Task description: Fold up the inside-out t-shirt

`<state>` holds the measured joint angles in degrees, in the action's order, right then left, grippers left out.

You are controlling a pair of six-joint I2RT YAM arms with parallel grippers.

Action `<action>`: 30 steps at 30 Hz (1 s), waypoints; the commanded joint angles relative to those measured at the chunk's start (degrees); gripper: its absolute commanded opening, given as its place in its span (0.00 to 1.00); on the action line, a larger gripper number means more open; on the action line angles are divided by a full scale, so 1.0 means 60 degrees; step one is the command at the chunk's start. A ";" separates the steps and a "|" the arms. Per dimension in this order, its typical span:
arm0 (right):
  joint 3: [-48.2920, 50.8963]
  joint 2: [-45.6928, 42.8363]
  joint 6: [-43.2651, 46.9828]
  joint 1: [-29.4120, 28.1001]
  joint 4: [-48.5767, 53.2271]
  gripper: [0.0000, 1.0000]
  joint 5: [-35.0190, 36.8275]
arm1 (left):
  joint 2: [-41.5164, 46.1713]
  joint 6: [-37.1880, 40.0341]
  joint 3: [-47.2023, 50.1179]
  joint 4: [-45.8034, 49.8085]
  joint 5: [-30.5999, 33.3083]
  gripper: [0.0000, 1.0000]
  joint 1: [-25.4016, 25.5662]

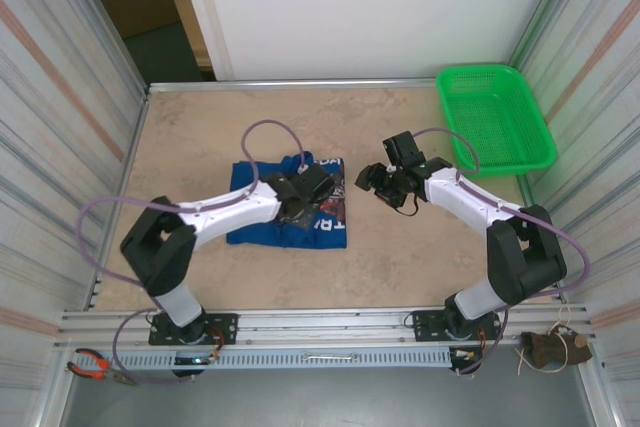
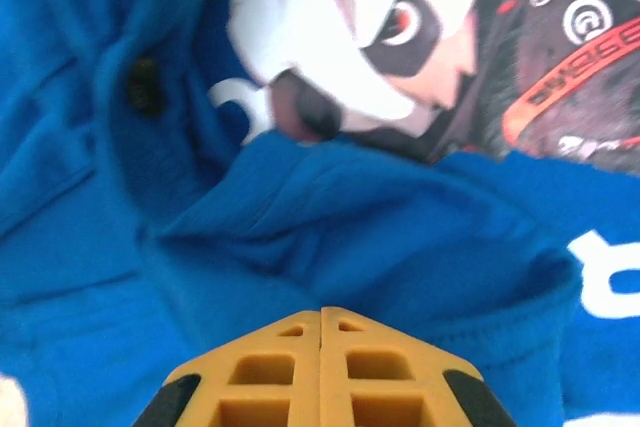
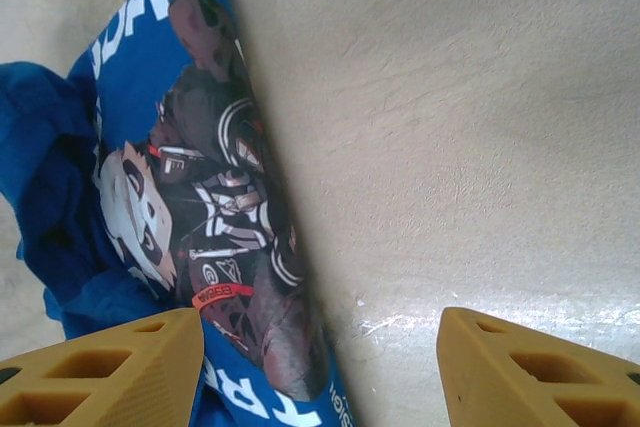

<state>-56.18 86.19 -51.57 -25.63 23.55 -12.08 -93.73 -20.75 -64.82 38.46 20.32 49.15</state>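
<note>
While blue t-shirt (image 1: 285, 235) lies crumpled under my left pincer (image 2: 320, 319), pressed together | right pincer (image 3: 320, 319) spread, shirt at its left | folding looks undone

Royal-blue t-shirt (image 1: 275, 232) — black, white, red graphic (image 3: 225, 217), green mesh basket (image 1: 495, 117), beige mottled table (image 1: 400, 257)

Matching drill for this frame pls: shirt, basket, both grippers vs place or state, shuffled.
1. royal-blue cotton t-shirt
2. green plastic mesh basket
3. left gripper
4. right gripper

A. fingers apart, beside the shirt's printed edge
B. far right corner of the table
C. fingers closed, at blue fabric
D. crumpled, left of table centre

Pairs: 1-D, 2-B, 3-C, 4-A
</note>
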 commanded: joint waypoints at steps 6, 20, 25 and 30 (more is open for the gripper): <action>-0.0170 0.0263 0.0185 -0.0585 -0.0032 0.61 -0.0077 | 0.3994 -0.3020 0.3585 -0.1210 0.0202 0.00 -0.1475; -0.0391 0.1052 -0.0003 -0.1273 -0.0195 0.61 0.0064 | 0.7244 -0.1821 0.4948 -0.2671 -0.1399 0.75 -0.2924; -0.0463 0.1421 -0.0218 -0.1361 -0.0423 0.60 0.0057 | 0.3223 0.0357 0.1983 -0.2731 -0.3304 0.79 -0.2933; -0.0537 0.1744 -0.0481 -0.1402 -0.0709 0.59 -0.0056 | 0.0042 0.2262 -0.0736 -0.2360 -0.3610 0.81 -0.2500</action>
<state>-57.56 95.31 -52.49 -33.50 20.40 -12.08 -88.44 -17.89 -64.23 22.55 2.33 32.64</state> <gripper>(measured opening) 0.596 0.813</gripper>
